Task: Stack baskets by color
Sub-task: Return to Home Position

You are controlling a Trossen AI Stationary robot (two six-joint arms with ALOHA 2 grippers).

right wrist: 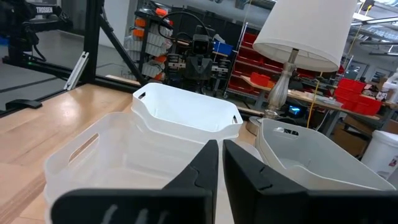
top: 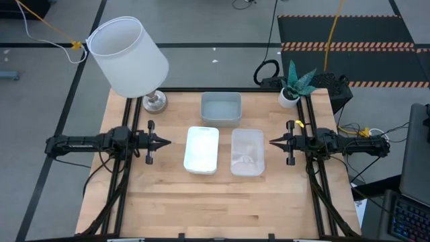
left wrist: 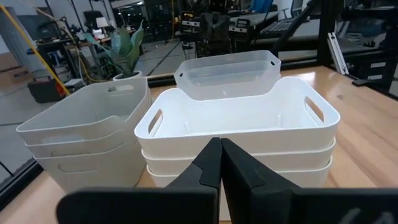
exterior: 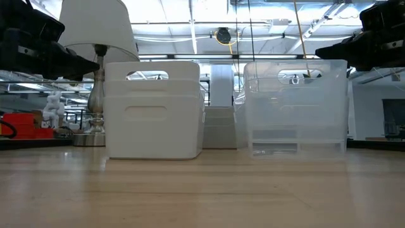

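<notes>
Evidently with sorting done, the white baskets (top: 201,149) and clear baskets (top: 247,152) sat stacked side by side mid-way across the table (top: 201,208), the grey-blue baskets (top: 221,107) stacked at twelve o'clock, while the left gripper (top: 164,142) at nine o'clock and the right gripper (top: 274,142) at three o'clock waited apart, fingers pinched together, empty.

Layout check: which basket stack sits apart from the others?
The grey-blue plastic basket stack, alone toward the far edge; the white plastic stack and clear plastic stack sit side by side between left hand and right hand.

Grey-blue stack (exterior: 219,130), set beyond both jaws, mostly hidden behind white stack (exterior: 154,111) and clear stack (exterior: 296,107); lampshade (exterior: 95,25) top cropped.
</notes>
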